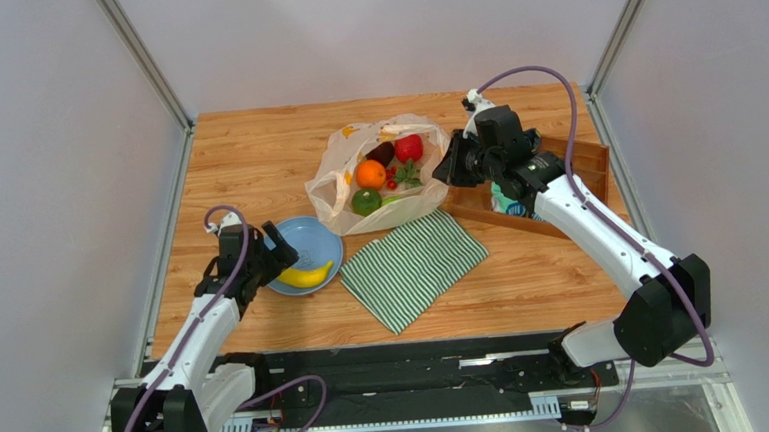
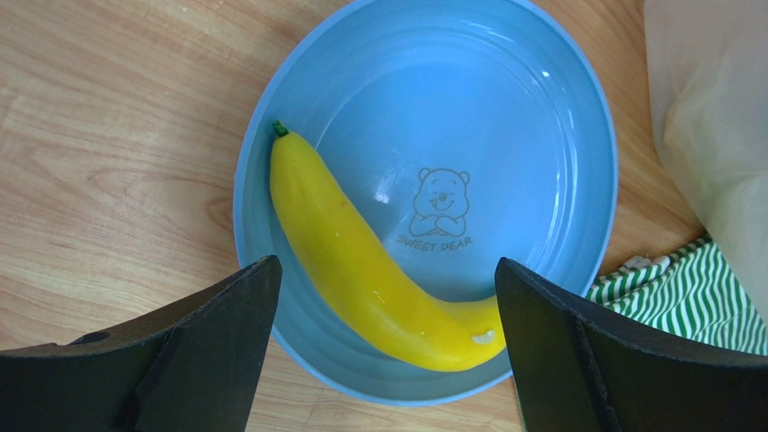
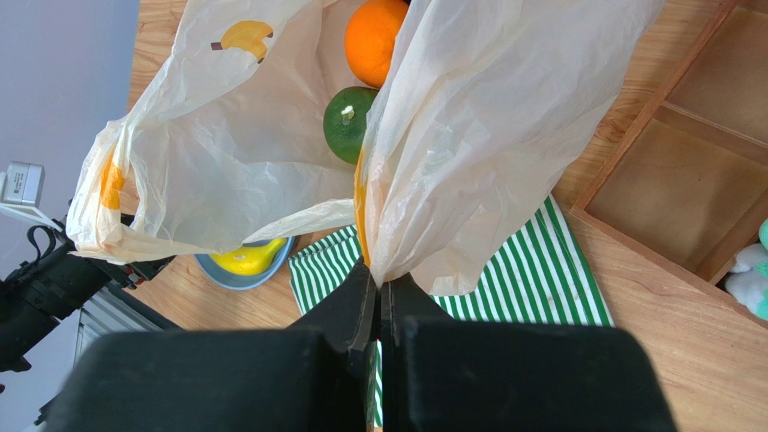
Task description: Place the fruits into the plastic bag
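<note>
A yellow banana (image 2: 370, 270) lies in a blue plate (image 2: 559, 117) on the table's left; it also shows in the top view (image 1: 305, 276). My left gripper (image 2: 388, 297) is open just above the plate, its fingers either side of the banana's lower end. The translucent plastic bag (image 1: 339, 183) lies at the back middle, holding an orange (image 1: 370, 174), a green apple (image 1: 364, 201), a red apple (image 1: 409, 148), a dark fruit (image 1: 381, 154) and small red berries (image 1: 393, 184). My right gripper (image 3: 379, 283) is shut on the bag's edge (image 3: 469, 135), lifting it.
A green-striped cloth (image 1: 414, 266) lies in front of the bag, right of the plate. A wooden tray (image 1: 583, 167) stands at the back right under my right arm, with a pale soft item (image 3: 753, 279) in it.
</note>
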`<state>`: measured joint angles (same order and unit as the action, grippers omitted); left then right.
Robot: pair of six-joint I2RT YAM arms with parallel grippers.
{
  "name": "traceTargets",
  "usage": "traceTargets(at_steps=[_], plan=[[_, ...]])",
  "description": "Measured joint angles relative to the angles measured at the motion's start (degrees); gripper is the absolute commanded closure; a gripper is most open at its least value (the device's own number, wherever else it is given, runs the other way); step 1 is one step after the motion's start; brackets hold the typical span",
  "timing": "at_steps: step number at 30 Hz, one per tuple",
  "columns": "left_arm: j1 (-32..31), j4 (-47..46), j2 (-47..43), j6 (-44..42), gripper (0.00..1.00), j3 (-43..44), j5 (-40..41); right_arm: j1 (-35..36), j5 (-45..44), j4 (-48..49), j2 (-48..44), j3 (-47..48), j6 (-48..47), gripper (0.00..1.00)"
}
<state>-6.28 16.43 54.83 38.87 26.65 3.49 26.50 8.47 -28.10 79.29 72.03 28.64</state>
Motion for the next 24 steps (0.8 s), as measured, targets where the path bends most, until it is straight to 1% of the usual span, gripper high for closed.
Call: traceTargets(at_steps=[6, 14, 20, 21, 23, 24], plan=[[0.0, -0.9, 1.2, 0.0, 0.02, -0.5, -0.1, 0.0, 0.0, 0.0, 0.0, 0.0, 0.0, 1.00], [0.0, -4.9, 7.2, -0.2, 0.07, -0.5, -2.0, 0.0, 0.0, 0.0, 0.0, 0.0, 0.0, 1.00], [0.0, -8.2, 11.0, -0.4, 0.13, -0.3, -3.5, 0.0, 0.0, 0.0, 0.0, 0.0, 0.0, 1.00], [0.0, -8.8, 11.5, -0.6, 0.16, -0.2, -3.6, 0.0, 0.0, 0.0, 0.0, 0.0, 0.0, 1.00], [0.0, -9.8, 12.7, -0.8, 0.18, 0.3, -3.8, 0.0, 0.0, 0.0, 0.0, 0.0, 0.0, 1.00], [0.0, -10.2, 13.4, -0.9, 0.22, 0.5, -3.8, 0.0, 0.0, 0.0, 0.0, 0.0, 0.0, 1.00]])
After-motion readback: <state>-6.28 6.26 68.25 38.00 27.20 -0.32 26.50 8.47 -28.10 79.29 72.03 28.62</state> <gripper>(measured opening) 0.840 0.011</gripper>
